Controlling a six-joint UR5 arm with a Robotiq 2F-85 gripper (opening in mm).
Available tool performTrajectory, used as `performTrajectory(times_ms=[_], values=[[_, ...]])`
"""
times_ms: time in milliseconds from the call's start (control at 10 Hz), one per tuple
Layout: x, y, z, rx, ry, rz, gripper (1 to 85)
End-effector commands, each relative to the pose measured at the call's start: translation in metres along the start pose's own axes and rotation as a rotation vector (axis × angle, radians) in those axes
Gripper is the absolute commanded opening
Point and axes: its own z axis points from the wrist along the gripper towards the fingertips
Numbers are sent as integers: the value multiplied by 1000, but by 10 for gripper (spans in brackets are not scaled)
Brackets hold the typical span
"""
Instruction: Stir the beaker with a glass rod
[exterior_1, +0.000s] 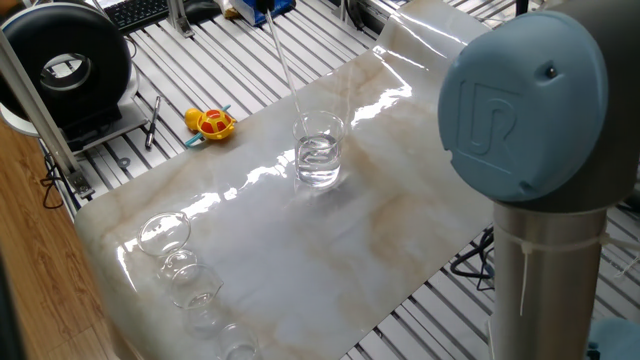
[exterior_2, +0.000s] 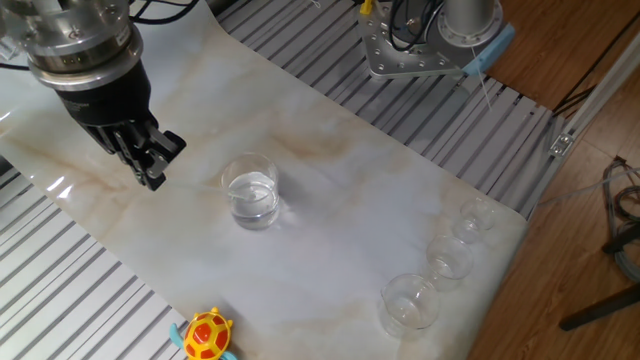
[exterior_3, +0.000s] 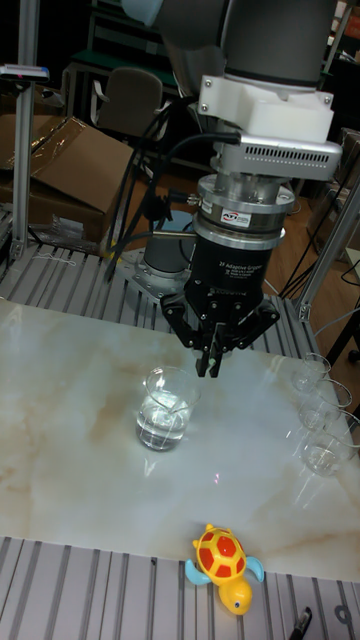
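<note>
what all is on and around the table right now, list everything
clear straight-sided glass beaker: one, clear liquid inside, middle of the marble-patterned mat
thin transparent glass rod: one, slanting down into the beaker, held at its upper end
smaller clear glass vessels: a row along one mat edge, exact count unclear
yellow-and-red toy turtle: one, on the slatted table just off the mat
black round device: one, far table corner
black keyboard: one, partly in view
black claw: one, shut on the rod, above the beaker
</note>
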Motion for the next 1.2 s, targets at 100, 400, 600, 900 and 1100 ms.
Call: performTrajectory(times_ms=[100,400,600,900,1100], values=[[-2,-4,-1,17,-11,-29,10],[4,-4,-3,10,3,-12,10],[6,0,-3,-5,4,16,10],[3,8,-3,-32,-5,44,10],[-1,8,-2,-26,-17,32,10]])
